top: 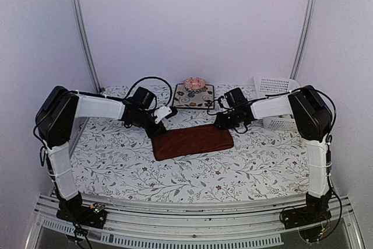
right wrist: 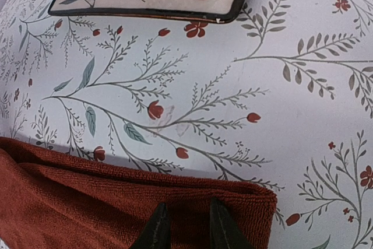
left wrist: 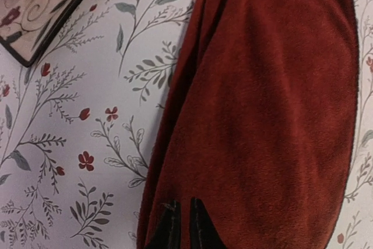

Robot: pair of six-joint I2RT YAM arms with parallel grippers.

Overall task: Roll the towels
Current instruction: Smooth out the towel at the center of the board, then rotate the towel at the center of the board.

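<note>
The dark red towel lies folded into a long flat band on the desk, just on the near side of the square floral mat and apart from it, its length running left to right. The left gripper is just over the towel at the end lying near-left of the mat. In the left wrist view its two dark fingertips are drawn nearly together with only a thin sliver of red cloth between them, but it is still closing just over the towel's edge. The right gripper comes down at the towel's other end, near-right of the mat. In the right wrist view its fingertips stand a little apart over the thick folded corner with cloth between them, and I cannot tell whether they have bitten into it. A strip of the white floral desk covering shows between the towel and the mat's dark border. A small pink round thing sits on the mat's far edge, and a white perforated basket stands well to the right of the mat.
</note>
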